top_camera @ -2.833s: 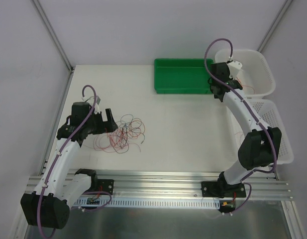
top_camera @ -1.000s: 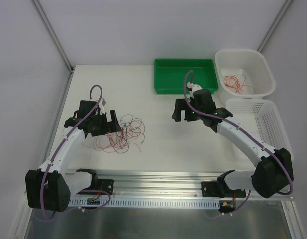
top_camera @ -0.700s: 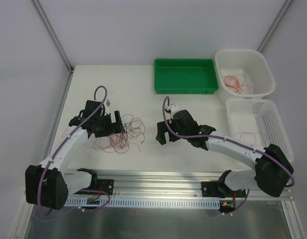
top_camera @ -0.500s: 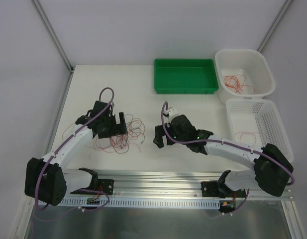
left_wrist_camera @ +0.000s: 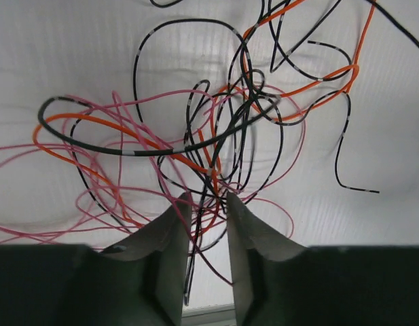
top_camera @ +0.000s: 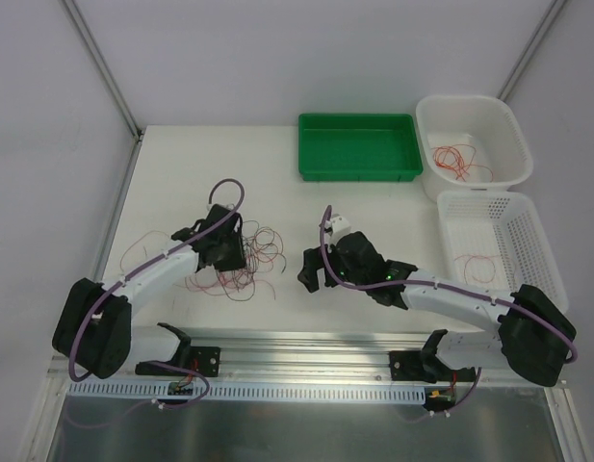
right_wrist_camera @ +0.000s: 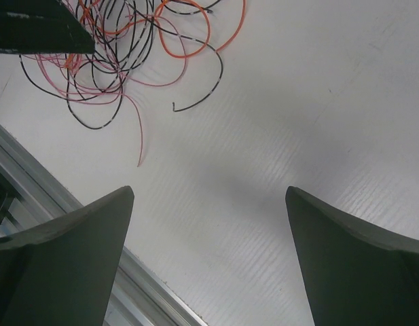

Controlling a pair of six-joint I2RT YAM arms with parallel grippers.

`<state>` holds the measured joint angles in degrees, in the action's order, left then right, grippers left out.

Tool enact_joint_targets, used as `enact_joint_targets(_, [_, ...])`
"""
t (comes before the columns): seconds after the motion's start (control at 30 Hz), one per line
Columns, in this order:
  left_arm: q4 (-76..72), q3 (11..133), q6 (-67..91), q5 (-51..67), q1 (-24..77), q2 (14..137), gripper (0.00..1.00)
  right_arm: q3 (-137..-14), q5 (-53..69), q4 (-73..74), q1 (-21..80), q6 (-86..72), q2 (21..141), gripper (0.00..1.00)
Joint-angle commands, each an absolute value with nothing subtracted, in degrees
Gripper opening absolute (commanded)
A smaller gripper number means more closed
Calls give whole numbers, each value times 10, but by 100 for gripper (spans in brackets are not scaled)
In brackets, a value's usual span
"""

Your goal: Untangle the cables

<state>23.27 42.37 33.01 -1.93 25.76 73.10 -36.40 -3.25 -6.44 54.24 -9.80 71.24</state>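
the cables (top_camera: 241,258) lie heaped at centre left of the top view, directly under the left gripper (left_wrist_camera: 207,204), its jaws a narrow gap apart astride a few strands, while the right gripper (right_wrist_camera: 209,193), wide open and empty, hangs near the heap's right edge.

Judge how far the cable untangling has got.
Done: red cables lie in the far basket and the near basket. In hand: the left gripper straddles strands of the tangle, not yet pinching; the right gripper hovers open beside it. Left: most cables lie knotted on the table.
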Motion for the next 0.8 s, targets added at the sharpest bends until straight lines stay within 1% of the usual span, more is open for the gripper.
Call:
enact_joint_targets(0.0, [208,403,343,-45,276,728,25,-365,-38,-102,546,-105,698,99])
enact_joint_targets(0.03, [203,398,338,-43,278,722,18,-366,-39,-102,546,-105,700,100])
enact_joint_targets(0.07, [200,393,334,-39,284,714,6,-366,-38,-105,546,-105,702,100])
enact_joint_targets(0.13, [195,374,321,-24,290,681,0,-368,-33,-109,546,-104,705,100])
enact_joint_targets(0.3, [176,318,304,40,295,567,0,-381,-4,-120,545,-98,729,99])
enact_joint_targets(0.37, [176,308,303,65,294,524,0,-399,14,-114,546,-86,749,96])
enact_joint_targets(0.53, [177,272,333,97,295,464,0,-466,39,-94,544,-52,813,92])
enact_joint_targets(0.73, [180,254,354,111,295,449,0,-533,96,-88,529,-19,889,81])
enact_joint_targets(0.77, [181,252,355,111,294,448,0,-552,107,-88,522,-15,915,73])
